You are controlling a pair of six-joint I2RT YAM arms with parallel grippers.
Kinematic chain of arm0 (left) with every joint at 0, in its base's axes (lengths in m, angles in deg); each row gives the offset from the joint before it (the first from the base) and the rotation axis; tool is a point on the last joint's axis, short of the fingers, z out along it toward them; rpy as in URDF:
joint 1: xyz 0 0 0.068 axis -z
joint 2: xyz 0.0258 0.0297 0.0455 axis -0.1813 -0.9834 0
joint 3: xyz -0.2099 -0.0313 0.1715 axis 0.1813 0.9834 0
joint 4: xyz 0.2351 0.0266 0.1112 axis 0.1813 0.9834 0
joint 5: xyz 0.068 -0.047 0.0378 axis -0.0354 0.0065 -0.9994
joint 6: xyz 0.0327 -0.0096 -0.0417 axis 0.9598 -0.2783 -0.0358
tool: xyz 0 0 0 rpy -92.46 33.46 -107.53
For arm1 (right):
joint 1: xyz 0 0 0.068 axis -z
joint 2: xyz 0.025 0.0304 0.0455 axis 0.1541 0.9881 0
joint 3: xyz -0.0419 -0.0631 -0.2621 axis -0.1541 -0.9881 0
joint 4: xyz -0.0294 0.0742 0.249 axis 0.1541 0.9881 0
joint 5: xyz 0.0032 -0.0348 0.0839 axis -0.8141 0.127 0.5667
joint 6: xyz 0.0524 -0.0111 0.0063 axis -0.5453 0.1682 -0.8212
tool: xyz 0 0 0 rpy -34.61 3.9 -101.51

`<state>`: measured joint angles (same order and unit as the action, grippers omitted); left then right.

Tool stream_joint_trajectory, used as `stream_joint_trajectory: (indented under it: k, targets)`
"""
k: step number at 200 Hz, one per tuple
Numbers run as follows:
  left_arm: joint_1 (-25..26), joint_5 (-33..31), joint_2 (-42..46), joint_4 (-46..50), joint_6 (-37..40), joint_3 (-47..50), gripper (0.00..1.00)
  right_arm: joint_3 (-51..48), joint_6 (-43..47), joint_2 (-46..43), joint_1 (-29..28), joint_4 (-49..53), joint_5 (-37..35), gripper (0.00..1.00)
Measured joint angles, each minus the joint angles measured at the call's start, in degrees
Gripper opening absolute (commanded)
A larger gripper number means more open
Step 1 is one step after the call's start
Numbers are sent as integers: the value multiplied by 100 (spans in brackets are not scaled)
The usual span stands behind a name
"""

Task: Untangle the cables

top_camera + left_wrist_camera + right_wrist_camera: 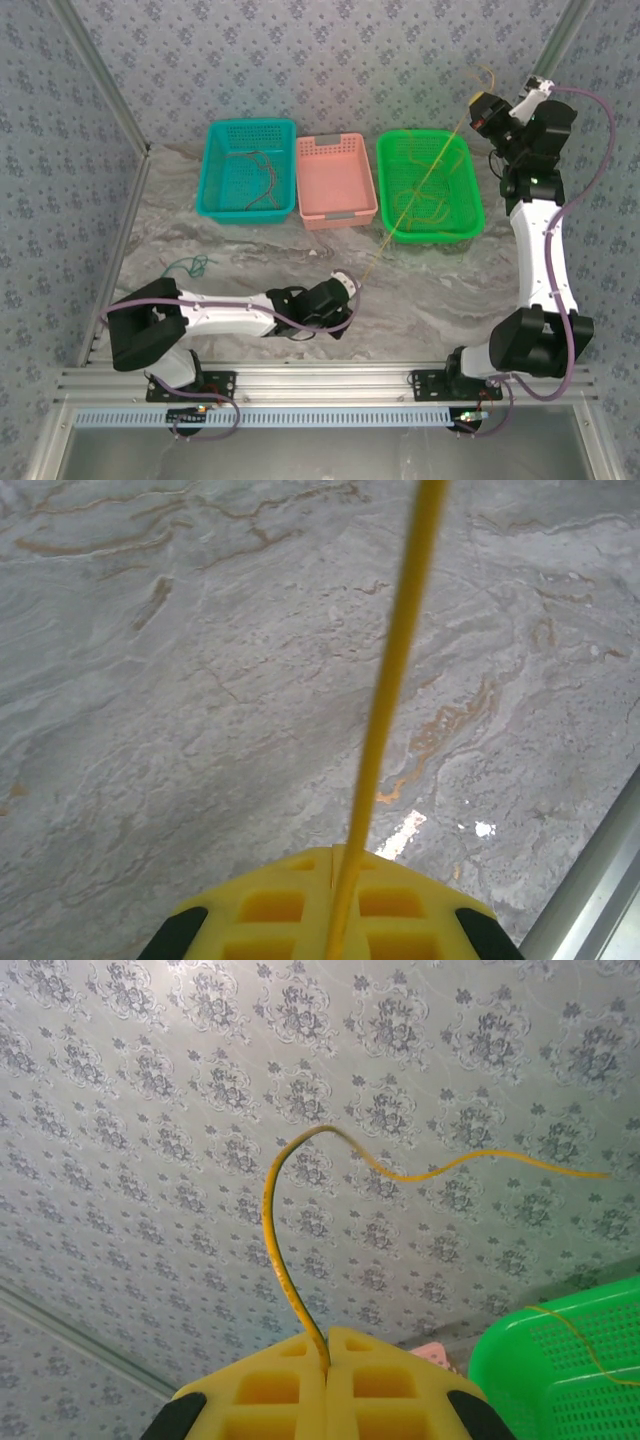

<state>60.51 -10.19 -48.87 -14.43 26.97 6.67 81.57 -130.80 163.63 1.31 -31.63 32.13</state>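
While left gripper (352, 287) and right gripper (482, 104) each clamp shut on the yellow cable (418, 187), it stretches taut above the green basket (470, 222) | step: drawing one cable clear of the tangle (430, 212) | next: probably lift it away without dragging the others.

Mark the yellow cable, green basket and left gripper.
yellow cable (390, 680): left wrist view, middle of the taut stretch.
green basket (445, 235): top external view, near wall.
left gripper (332, 860): left wrist view, seam between the shut fingertips.
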Motion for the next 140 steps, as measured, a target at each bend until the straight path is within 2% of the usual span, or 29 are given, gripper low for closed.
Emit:
stream_joint_trajectory:
  k: [94, 123, 140]
  targets:
    - [251, -254, -2, 81, 136, -243, 0, 474, -190, 396, 170, -7, 645, 0]
    - [341, -343, -4, 721, 205, -791, 0, 487, -7, 415, 184, -9, 514, 0]
    - [284, -374, -170, 1255, 332, -1563, 0, 487, 127, 461, 186, -9, 376, 0]
